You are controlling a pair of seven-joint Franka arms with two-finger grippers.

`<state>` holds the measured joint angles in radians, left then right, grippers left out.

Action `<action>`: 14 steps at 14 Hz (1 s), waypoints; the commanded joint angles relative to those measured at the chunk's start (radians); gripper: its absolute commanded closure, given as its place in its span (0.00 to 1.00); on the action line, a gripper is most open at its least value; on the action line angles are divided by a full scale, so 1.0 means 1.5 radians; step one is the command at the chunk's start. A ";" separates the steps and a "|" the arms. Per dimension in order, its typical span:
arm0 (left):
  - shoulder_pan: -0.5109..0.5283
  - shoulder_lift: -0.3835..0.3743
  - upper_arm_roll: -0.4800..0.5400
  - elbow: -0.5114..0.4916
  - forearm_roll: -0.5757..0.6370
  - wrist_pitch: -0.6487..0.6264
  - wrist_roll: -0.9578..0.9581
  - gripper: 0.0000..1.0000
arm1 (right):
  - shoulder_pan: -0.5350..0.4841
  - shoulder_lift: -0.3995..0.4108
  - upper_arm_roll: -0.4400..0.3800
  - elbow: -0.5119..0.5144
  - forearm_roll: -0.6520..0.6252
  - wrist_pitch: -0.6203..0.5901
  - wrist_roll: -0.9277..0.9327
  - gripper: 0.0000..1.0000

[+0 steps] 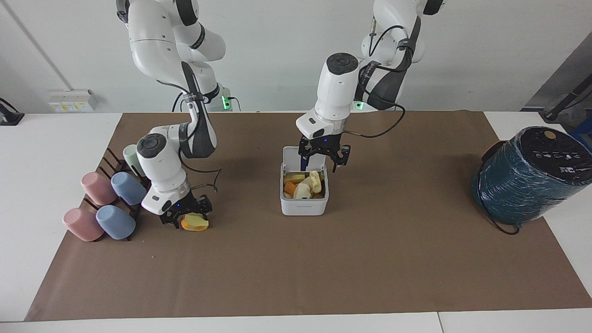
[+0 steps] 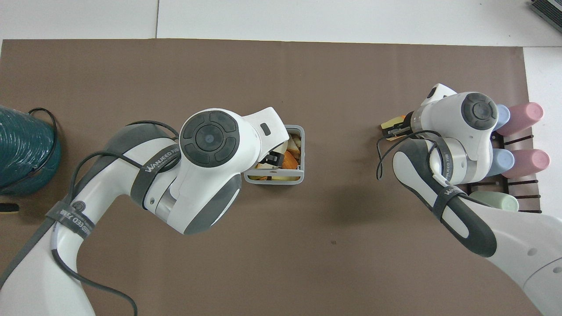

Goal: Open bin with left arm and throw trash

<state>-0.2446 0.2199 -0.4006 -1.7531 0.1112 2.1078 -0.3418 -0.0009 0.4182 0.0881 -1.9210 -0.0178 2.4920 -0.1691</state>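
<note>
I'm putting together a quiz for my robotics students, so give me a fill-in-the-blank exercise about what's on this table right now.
1. The lid of the white bin stands ____.
2. The left gripper hangs over the ____ with nothing in it.
3. The right gripper is down at the yellow-orange wedge, which lies beside the rack of pastel ____.
4. The teal wrapped cylinder sits at the ____ arm's end of the table.

Missing words: open; bin; cups; left
</note>
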 commanded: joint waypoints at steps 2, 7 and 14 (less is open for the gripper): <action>0.056 -0.017 0.003 -0.002 -0.003 -0.011 0.006 0.00 | -0.005 -0.009 0.005 0.023 0.006 -0.045 0.030 1.00; 0.172 -0.072 0.003 -0.042 -0.003 -0.056 0.014 0.00 | -0.005 -0.052 0.079 0.115 0.009 -0.214 0.191 1.00; 0.280 -0.119 0.003 -0.034 -0.004 -0.070 0.139 0.00 | 0.049 -0.046 0.146 0.176 0.262 -0.170 0.472 1.00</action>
<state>0.1580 0.0920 -0.3890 -1.7855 0.1115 2.0286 -0.1543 0.0303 0.3246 0.2972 -1.6812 0.3079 2.1865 0.4289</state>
